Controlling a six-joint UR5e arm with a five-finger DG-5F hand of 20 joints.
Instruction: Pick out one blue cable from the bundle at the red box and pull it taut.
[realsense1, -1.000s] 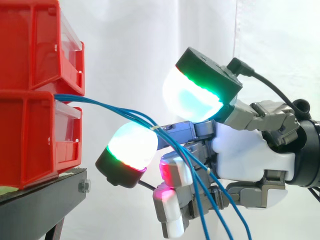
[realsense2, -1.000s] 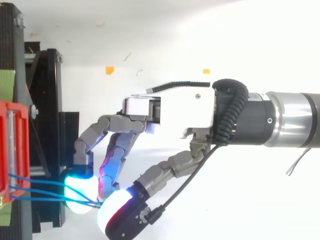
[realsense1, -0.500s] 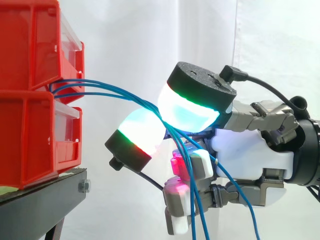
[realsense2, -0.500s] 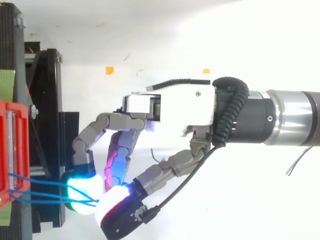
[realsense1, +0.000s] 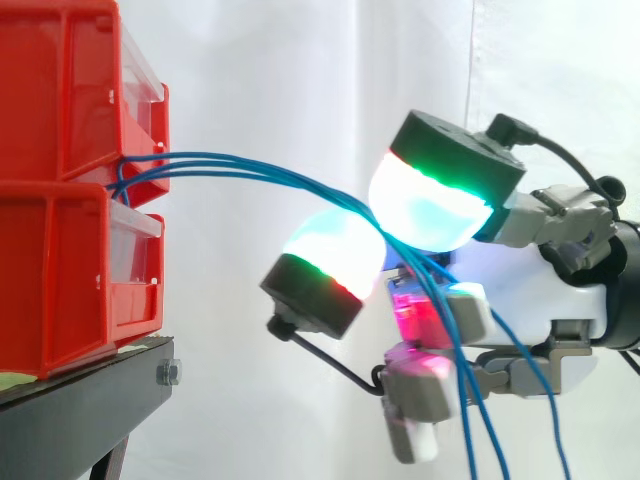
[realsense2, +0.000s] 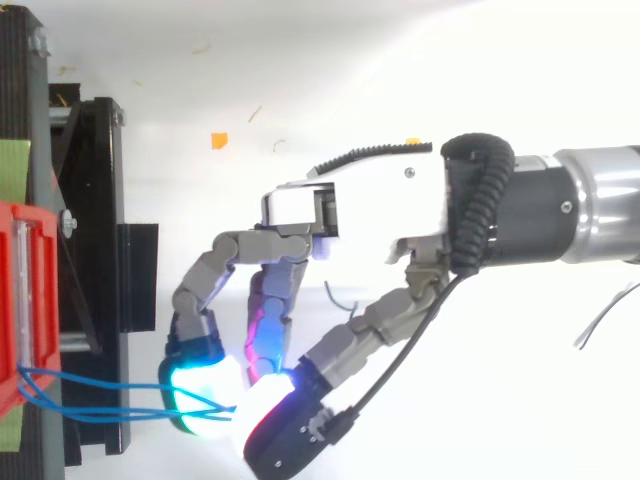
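White curtain (realsense1: 300, 80) behind | red bins (realsense1: 60, 200) stacked on black stand (realsense1: 70, 400), left | blue cables (realsense1: 300, 184) led from between bins to robot hand (realsense2: 370, 215) | cables pinched between glowing fingertips (realsense1: 430, 205), ends hung below

A white curtain (realsense1: 300, 80) hung behind the work in the side view, a vertical fold running down its right part. A black stand (realsense1: 90, 395) stood at lower left, a silver bolt (realsense1: 168, 373) at its corner. From above, a green patch (realsense2: 12, 165) lay at the stand's left edge, and a small orange mark (realsense2: 219, 140) sat on the white surface (realsense2: 400, 70) near the stand.
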